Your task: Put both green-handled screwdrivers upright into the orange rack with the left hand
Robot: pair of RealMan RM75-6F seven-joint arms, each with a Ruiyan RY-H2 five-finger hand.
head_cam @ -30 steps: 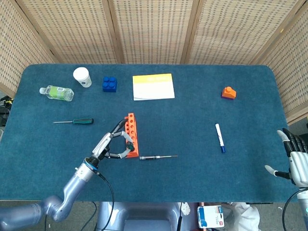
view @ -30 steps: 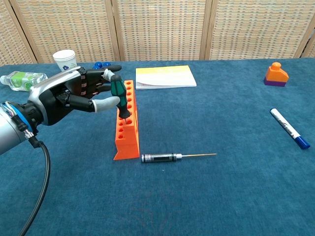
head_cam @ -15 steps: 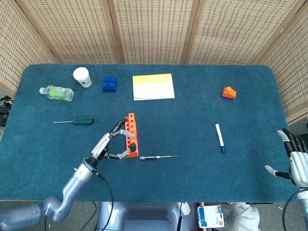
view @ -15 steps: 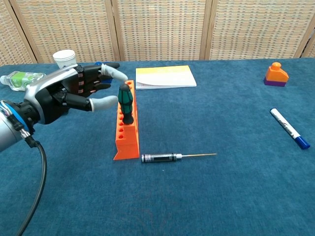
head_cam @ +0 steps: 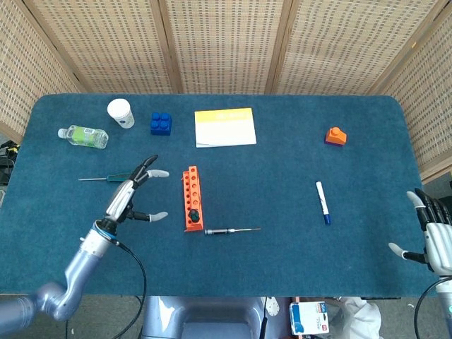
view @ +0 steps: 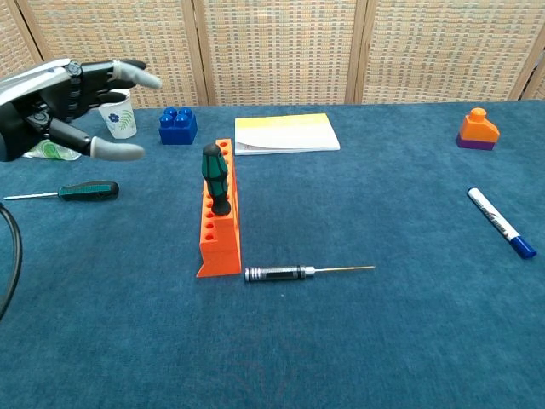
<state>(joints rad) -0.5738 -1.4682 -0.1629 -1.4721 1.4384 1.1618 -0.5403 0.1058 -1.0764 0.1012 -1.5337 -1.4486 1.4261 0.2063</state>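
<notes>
- Since half a second ago, when our left hand [view: 60, 98] was spread just beside the rack, we have drawn it away to the left; its fingers [head_cam: 157, 173] are now splayed wide and hold nothing.
- That leaves one of the two placements done, we judge, and the hand now hangs above the second green-handled screwdriver [view: 64, 192], near its handle but apart from it.
- This second screwdriver lies flat on the desk [head_cam: 282, 176], well to the left of the rack; its long axis runs left to right, the bare tip pointing left and the green handle towards the rack.
- Further right, the orange rack [head_cam: 191, 198] lies with its row of holes running away from us, near end to far end.
- The first green-handled screwdriver [view: 214, 179] stands in a hole near the rack's near end, handle up and shaft down, its long axis close to vertical, with nothing touching it.
- At the far right edge of the head view, our right hand [head_cam: 434, 233] sits off the desk with fingers spread and nothing in them.
</notes>
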